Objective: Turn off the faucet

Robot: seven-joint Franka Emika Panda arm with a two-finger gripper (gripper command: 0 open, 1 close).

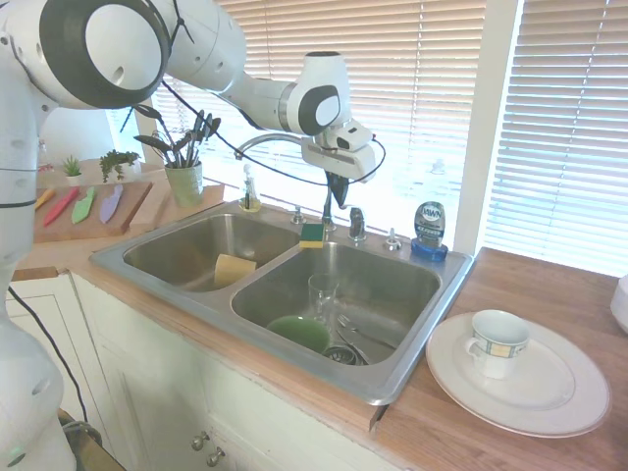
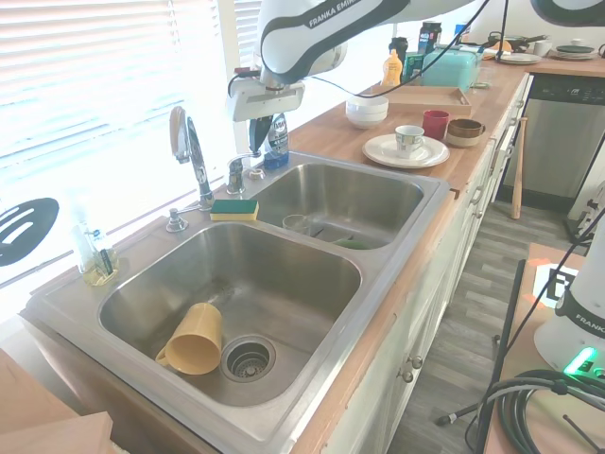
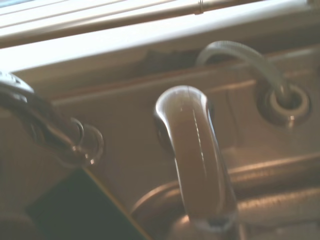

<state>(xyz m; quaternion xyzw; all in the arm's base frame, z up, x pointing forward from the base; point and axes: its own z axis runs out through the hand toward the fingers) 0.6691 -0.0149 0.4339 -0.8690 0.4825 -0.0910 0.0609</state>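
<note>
Tool above upright lever of faucet, apart.

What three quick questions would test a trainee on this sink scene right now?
1. True or false: the gripper hangs above the faucet, outside both basins.
2. What lies on the sink rim by the faucet's base? A. sponge B. knife C. spoon
3. Name what stands on the white plate.

Key: 1 true; 2 A; 3 a mug.
</note>
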